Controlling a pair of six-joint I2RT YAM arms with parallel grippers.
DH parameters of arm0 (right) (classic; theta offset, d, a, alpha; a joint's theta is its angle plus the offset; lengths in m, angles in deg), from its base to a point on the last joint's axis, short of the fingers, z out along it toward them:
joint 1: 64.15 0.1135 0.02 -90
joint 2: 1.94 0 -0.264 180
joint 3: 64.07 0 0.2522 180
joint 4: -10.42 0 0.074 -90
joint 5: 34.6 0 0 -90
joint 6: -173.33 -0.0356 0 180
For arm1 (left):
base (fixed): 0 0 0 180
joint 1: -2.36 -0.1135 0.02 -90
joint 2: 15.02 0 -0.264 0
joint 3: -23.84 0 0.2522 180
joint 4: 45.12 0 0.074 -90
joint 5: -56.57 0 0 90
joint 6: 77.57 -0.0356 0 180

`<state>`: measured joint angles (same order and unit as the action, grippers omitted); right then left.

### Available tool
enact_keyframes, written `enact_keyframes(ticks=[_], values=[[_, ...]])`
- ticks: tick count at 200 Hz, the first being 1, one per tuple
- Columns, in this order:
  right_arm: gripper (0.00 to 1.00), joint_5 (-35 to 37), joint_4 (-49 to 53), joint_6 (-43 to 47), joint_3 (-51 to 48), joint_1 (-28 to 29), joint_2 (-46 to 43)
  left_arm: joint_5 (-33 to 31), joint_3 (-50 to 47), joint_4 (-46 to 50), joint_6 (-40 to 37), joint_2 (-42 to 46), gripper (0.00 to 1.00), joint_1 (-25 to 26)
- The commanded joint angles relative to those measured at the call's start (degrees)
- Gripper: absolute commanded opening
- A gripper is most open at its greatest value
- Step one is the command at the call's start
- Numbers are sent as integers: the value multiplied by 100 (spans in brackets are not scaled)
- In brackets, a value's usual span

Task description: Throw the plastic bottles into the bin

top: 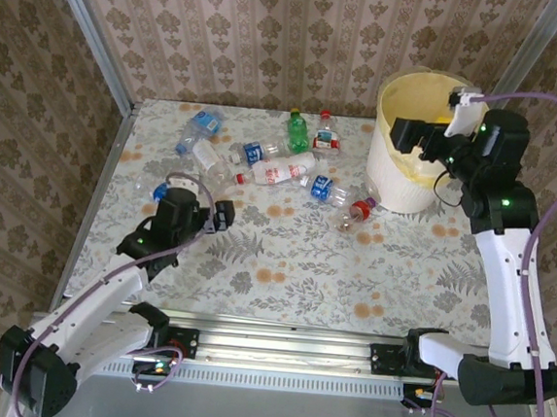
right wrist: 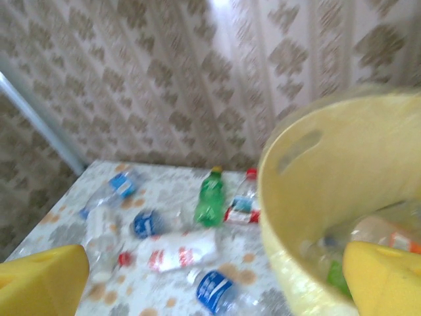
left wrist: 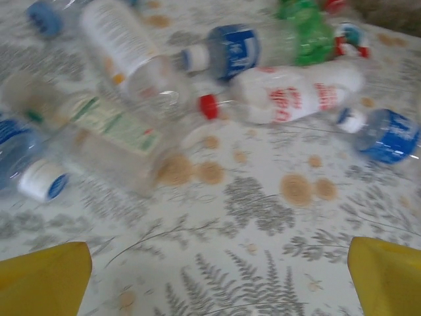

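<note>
When we look down from above, we see the bin [top: 398,185] standing at the far right of the table [top: 283,267], with a yellow bag [right wrist: 296,148] over its rim. Our right gripper [top: 403,136] hangs over the bin's mouth. Its fingers are spread wide and nothing is in them. From the right wrist we see some bottles in the bin [right wrist: 378,234], too blurry to count. Most of the plastic bottles [top: 277,172] lie in a bunch on the table, left of the bin. A green bottle [top: 297,132] is at the back, and a bottle with a red cap [top: 358,211] lies just beside the bin's foot. Our left gripper [top: 225,215] is low over the table, near the bunch. Its fingers are wide apart too and hold nothing. Right in front of it lie a clear bottle with a green label [left wrist: 112,128] and a white bottle with red writing [left wrist: 296,95].
</note>
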<state>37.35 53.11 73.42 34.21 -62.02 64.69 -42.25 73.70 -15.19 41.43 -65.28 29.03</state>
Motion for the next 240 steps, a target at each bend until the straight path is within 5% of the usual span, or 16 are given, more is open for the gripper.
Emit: enact_keyframes(ticks=[1, 121, 240], values=[[100, -550, -72, -88, -272, 168, -274, 295, 156, 771, 564, -160, 100, -720], [100, -325, -71, 74, -1806, 1216, -959, 1533, 820, -19, 874, -2243, 100, -3211], [100, 221, 139, 252, -2164, 1632, -1137, 1556, 1140, -822, 1404, -3665, 100, -3452]])
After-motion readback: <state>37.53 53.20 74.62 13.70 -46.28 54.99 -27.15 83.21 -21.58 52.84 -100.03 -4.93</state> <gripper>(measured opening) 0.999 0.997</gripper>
